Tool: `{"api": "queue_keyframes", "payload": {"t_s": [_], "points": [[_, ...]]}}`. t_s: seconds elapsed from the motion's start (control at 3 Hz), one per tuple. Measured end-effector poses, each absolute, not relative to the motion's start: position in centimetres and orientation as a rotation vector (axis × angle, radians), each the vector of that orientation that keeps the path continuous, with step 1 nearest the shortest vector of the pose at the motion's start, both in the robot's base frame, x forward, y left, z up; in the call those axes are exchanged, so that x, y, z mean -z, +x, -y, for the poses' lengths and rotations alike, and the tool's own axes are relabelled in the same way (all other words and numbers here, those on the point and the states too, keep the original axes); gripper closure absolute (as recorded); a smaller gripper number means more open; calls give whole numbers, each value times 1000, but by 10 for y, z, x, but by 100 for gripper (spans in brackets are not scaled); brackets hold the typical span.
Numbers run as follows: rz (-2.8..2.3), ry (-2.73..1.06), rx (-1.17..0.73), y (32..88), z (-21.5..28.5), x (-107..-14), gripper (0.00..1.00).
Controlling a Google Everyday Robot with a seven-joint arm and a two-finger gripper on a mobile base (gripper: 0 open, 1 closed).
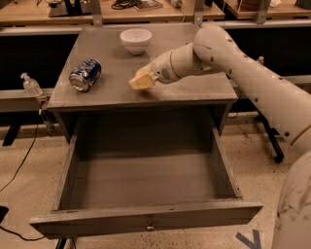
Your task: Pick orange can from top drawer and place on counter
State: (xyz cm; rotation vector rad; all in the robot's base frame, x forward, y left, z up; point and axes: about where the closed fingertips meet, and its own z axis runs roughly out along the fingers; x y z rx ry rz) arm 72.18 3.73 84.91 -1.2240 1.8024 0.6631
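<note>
The top drawer (97, 220) is pulled fully open below the counter, and its grey inside shows nothing in it. Its small metal knob (150, 226) is on the front panel. The counter (116, 92) is the flat grey top of the cabinet. My gripper (141, 80), with pale yellowish tips, reaches in from the right and sits low over the middle of the counter, just behind its front edge. The orange can is not in view; if it is in the gripper, it is hidden.
A blue-and-silver soda can (85, 74) lies on its side at the counter's left. A white bowl (135, 40) stands at the counter's back. A clear bottle (31, 86) sits on a rail to the left. A wooden workbench (160, 12) runs behind.
</note>
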Motion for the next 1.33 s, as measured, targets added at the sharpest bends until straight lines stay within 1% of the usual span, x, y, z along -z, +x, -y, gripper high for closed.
{"api": "queue_keyframes", "payload": {"t_s": [0.33, 0.67, 1.0, 1.33], "points": [[-1802, -1227, -667, 721, -40, -848, 15], [-1802, -1231, -671, 721, -43, -846, 0], [-1795, -1229, -672, 720, -40, -848, 0], [-1749, -1215, -680, 713, -23, -866, 0]]}}
